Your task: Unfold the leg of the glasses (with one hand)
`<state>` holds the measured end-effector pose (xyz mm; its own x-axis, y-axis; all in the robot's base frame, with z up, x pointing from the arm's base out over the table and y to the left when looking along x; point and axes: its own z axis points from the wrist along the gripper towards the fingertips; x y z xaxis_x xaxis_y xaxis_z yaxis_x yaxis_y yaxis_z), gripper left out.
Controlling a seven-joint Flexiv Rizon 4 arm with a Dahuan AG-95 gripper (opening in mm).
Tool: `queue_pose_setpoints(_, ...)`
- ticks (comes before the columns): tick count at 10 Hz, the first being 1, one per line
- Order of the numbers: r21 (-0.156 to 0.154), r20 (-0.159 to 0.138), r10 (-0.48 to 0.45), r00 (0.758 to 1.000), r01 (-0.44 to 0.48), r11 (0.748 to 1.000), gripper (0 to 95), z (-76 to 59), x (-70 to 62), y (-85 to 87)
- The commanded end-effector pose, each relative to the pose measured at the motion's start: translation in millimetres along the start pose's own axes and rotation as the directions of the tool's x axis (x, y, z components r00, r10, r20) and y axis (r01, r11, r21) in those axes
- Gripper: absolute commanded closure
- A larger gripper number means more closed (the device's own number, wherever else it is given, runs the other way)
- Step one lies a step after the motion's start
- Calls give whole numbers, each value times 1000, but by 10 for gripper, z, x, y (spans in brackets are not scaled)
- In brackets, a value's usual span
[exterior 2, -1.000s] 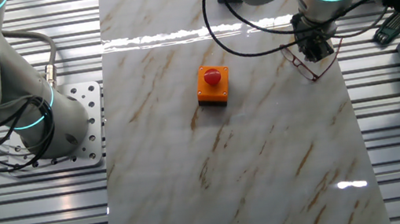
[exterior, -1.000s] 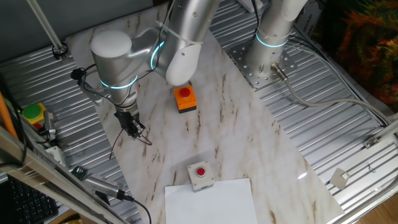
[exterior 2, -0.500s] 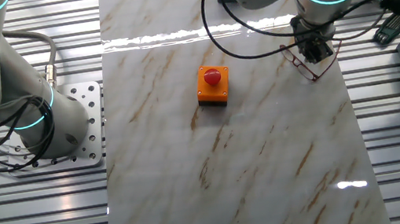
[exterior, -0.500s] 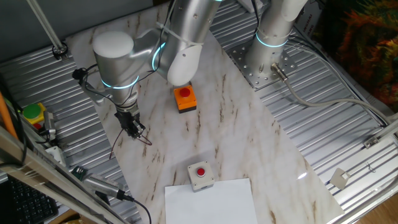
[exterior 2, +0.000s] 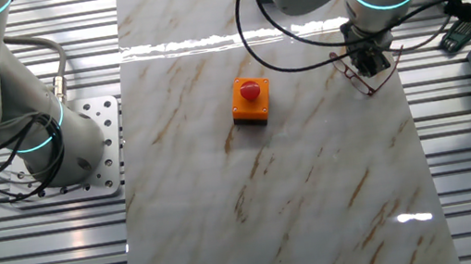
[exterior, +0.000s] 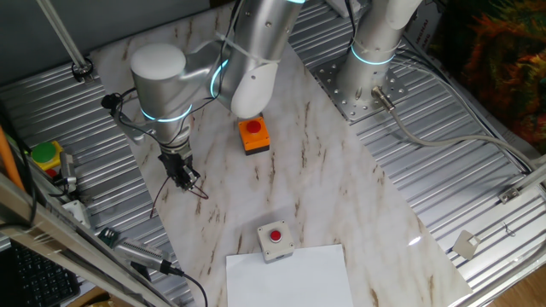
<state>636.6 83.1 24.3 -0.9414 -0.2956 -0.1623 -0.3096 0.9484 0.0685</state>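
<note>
The glasses (exterior: 197,189) are a thin dark wire frame lying on the marble board near its left edge. One thin leg sticks out toward the board's front-left edge. My gripper (exterior: 182,176) points down onto the frame, its dark fingers close together and pinching the wire. In the other fixed view the gripper (exterior 2: 367,63) stands over the glasses (exterior 2: 371,85) near the board's right edge, and the wire loops show just below the fingers. The contact point itself is too small to see clearly.
An orange button box (exterior: 253,135) stands mid-board, also in the other fixed view (exterior 2: 251,101). A grey box with a red button (exterior: 275,238) and a white sheet (exterior: 290,275) lie at the front. A second arm's base (exterior: 367,81) is bolted at the right. Cables and devices (exterior: 47,162) lie left.
The arm's upper joints have shifted slightly to the right. The gripper and the glasses have stayed almost in the same place.
</note>
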Motion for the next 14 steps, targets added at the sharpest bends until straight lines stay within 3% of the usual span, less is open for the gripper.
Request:
queue_pose_setpoints(1,1,-2,1,1000,-1,1000,760,-3,9,-1)
queue_pose_setpoints(11,0,7,-1,1000,1,1000,760,16,123,-47)
queue_pose_setpoints(14,-2,9,5,1000,-5,1000,760,-42,187,-55)
